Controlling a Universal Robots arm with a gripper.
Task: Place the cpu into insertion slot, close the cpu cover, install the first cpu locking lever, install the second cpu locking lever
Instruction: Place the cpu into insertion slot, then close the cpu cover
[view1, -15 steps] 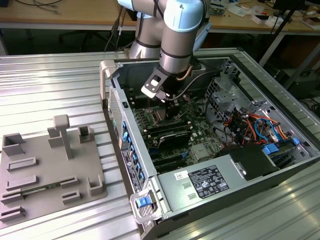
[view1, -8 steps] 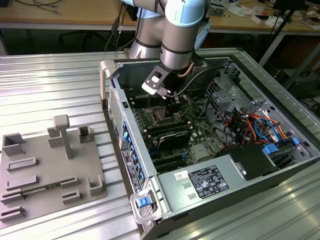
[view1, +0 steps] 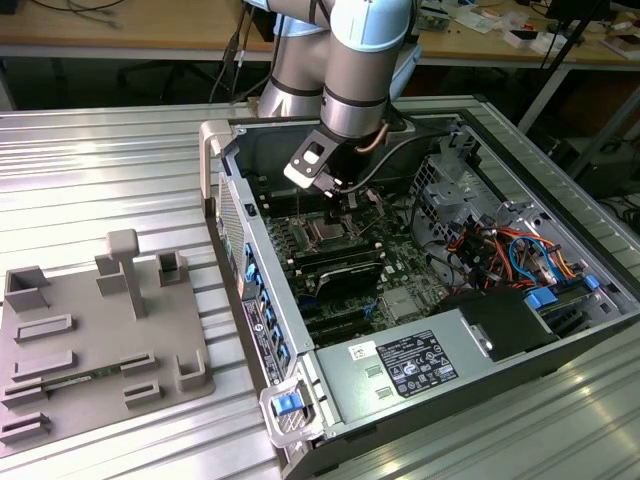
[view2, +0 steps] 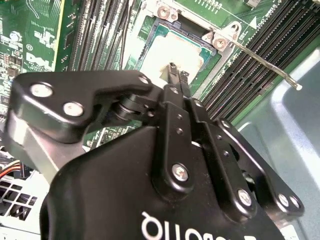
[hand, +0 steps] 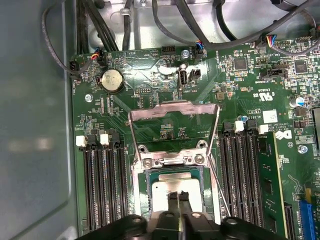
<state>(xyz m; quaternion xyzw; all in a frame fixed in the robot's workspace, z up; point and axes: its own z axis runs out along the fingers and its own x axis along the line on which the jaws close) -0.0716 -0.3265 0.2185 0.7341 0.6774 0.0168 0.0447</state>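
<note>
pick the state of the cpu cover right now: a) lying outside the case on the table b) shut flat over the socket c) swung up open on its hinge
C: in the first wrist view the cpu cover stands tilted up from its hinge, leaving the cpu bare in the insertion slot, with the gripper just over the chip.

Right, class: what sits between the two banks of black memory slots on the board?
In the first wrist view: the insertion slot with the cpu in it, the cpu cover raised open, and the claw above the cpu.
</note>
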